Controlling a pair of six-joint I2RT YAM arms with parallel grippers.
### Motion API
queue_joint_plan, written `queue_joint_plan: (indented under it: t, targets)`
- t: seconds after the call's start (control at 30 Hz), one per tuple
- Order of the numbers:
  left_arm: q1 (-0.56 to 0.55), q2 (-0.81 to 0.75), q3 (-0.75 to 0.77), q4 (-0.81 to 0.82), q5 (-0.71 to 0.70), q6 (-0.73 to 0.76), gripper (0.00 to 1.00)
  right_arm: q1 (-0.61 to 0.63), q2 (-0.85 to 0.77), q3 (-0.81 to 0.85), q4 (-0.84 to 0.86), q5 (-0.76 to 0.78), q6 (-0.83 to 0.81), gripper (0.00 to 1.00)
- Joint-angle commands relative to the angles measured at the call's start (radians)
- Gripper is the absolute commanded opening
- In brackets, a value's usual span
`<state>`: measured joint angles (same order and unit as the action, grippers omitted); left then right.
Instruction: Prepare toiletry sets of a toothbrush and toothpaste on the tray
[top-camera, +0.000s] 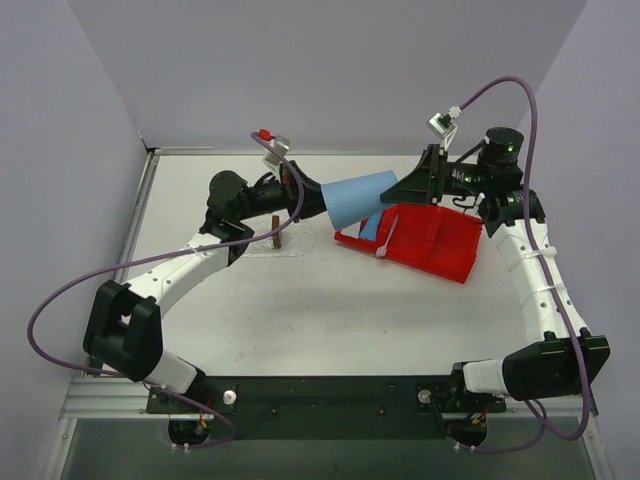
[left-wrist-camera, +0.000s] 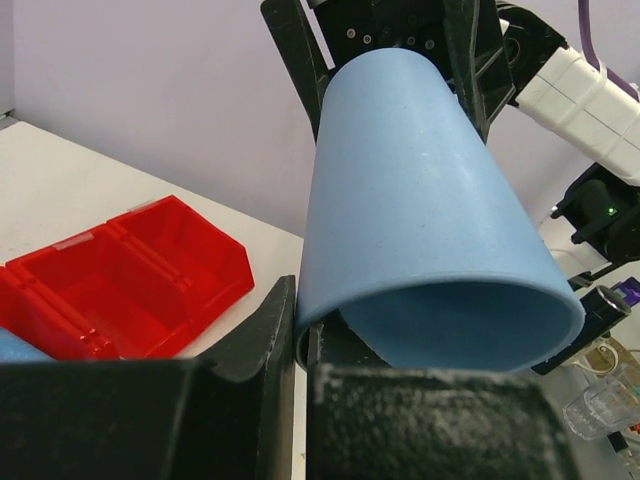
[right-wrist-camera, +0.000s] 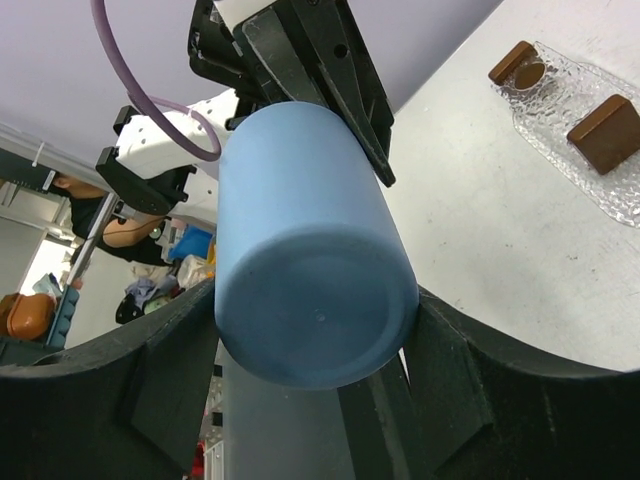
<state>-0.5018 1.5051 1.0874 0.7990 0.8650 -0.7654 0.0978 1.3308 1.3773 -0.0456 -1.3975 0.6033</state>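
A blue cup (top-camera: 360, 200) hangs on its side in the air between both grippers. My left gripper (top-camera: 318, 200) is shut on the cup's rim (left-wrist-camera: 300, 320), one finger outside and one inside. My right gripper (top-camera: 400, 187) is opening around the cup's base (right-wrist-camera: 310, 340). A slim white toothbrush (top-camera: 386, 236) leans in the red bin. A bright blue toothpaste tube (top-camera: 370, 226) shows just under the cup. The white-grey tube partly shows under the cup. The transparent tray (top-camera: 262, 246) with brown blocks (top-camera: 277, 230) lies below my left gripper. It also shows in the right wrist view (right-wrist-camera: 560, 110).
A red three-compartment bin (top-camera: 440, 240) sits at the back right, below the cup; it also shows in the left wrist view (left-wrist-camera: 130, 280). Purple walls close the table at the back and sides.
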Motion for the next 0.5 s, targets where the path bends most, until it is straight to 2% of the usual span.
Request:
queue_joint_plan:
  t: [0.0, 0.33, 0.43, 0.47]
  targets:
    - [0.039, -0.065, 0.036, -0.09, -0.012, 0.067, 0.0, -0.036, -0.031, 0.023, -0.005, 0.012, -0.083, 0.64]
    - [0.143, -0.077, 0.014, -0.158, 0.029, 0.15, 0.0, -0.095, -0.024, 0.02, -0.023, -0.005, -0.091, 0.72]
    - [0.163, -0.068, 0.072, -0.332, 0.002, 0.285, 0.0, -0.136, -0.033, 0.02, -0.042, 0.002, -0.12, 0.74]
    - [0.164, -0.066, 0.119, -0.465, -0.024, 0.335, 0.0, -0.142, -0.036, 0.02, -0.074, 0.009, -0.135, 0.74]
